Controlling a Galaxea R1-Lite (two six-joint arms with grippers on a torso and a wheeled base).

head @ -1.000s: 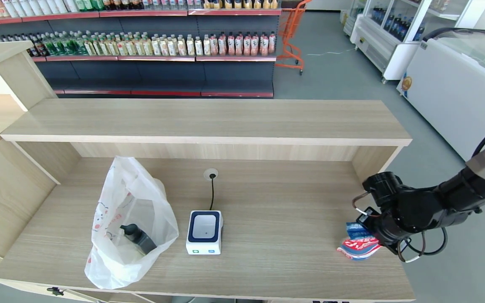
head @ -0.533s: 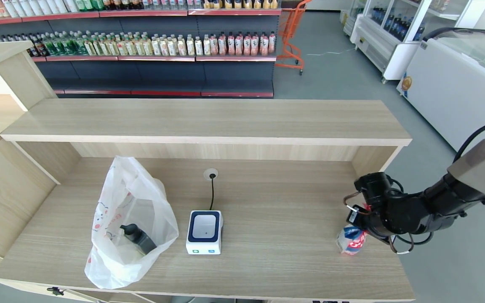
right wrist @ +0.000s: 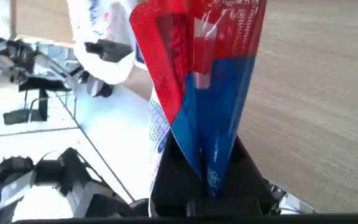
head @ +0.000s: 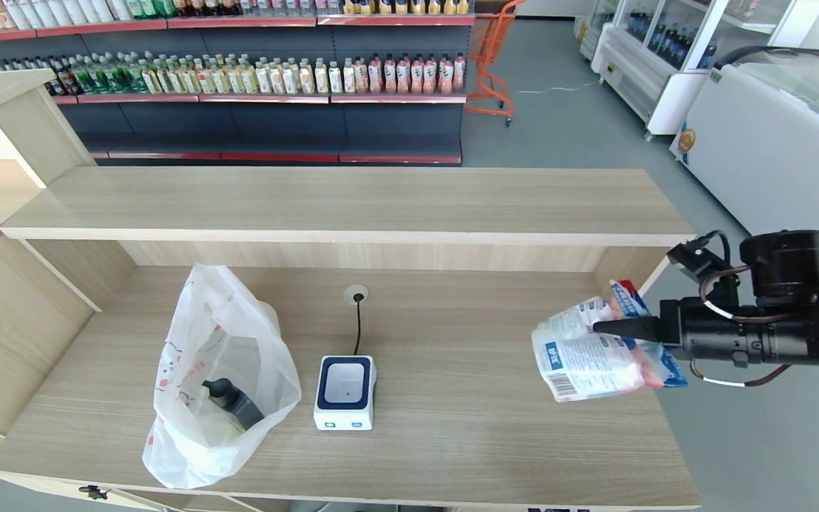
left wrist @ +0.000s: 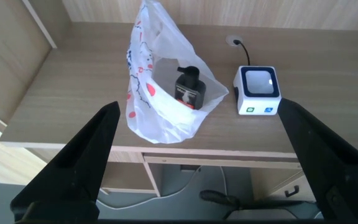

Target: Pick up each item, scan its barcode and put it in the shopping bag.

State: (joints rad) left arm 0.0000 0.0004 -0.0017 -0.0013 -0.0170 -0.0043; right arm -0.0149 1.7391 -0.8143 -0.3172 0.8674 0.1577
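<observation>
My right gripper point(head: 605, 328) is shut on a red, white and blue snack packet point(head: 587, 354), holding it in the air over the right end of the counter with its barcode side facing up. The same packet point(right wrist: 197, 81) hangs between the gripper's fingers in the right wrist view. A white barcode scanner point(head: 345, 392) sits mid-counter, well to the left of the packet. The white plastic shopping bag point(head: 214, 377) stands open at the left, with a dark pump bottle point(head: 233, 403) inside. My left gripper point(left wrist: 197, 155) hovers open, high above the near counter edge, looking down on the bag point(left wrist: 157, 81) and scanner point(left wrist: 258, 90).
The wooden counter point(head: 452, 419) has a raised back ledge point(head: 345, 206) and side walls. A black cable point(head: 359, 323) runs from the scanner to a grommet. Store shelves of bottles point(head: 253, 75) and freezers point(head: 772, 142) stand beyond.
The right gripper has lifted the packet off the counter's right edge and rotated level, so the packet now hangs in the air with its barcode showing. The left arm looks unchanged.
</observation>
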